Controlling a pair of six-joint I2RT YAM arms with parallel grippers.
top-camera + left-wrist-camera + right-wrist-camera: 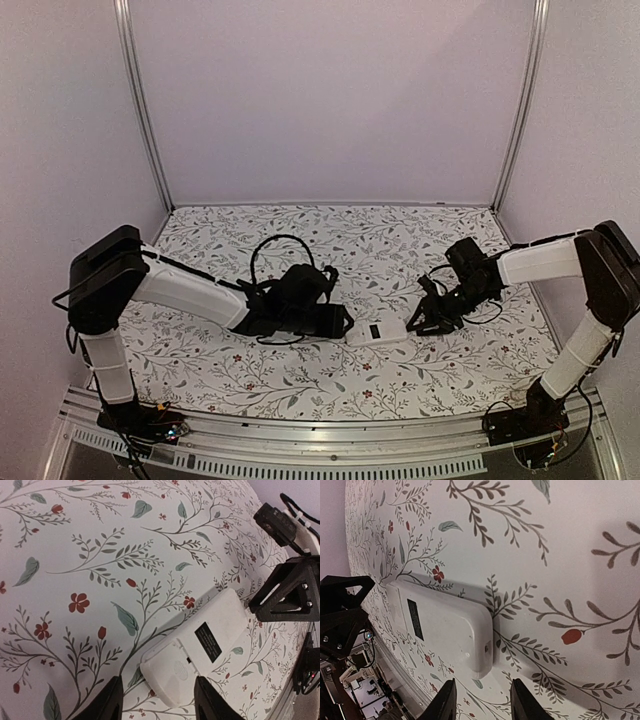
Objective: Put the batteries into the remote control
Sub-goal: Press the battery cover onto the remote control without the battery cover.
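Note:
The remote control lies on the flowered table with its white back up, a black label in its middle. The left gripper is at its left end. In the left wrist view the battery-cover end of the remote control sits between the jaws of the left gripper; the jaws are open, with a gap on the left side. The right gripper is at the other end. In the right wrist view the right gripper is open just short of the remote control, holding nothing. The batteries are out of view.
A flowered cloth covers the table. Pale walls and two metal posts close in the back and sides. A metal rail runs along the near edge. A black cable loops above the left wrist.

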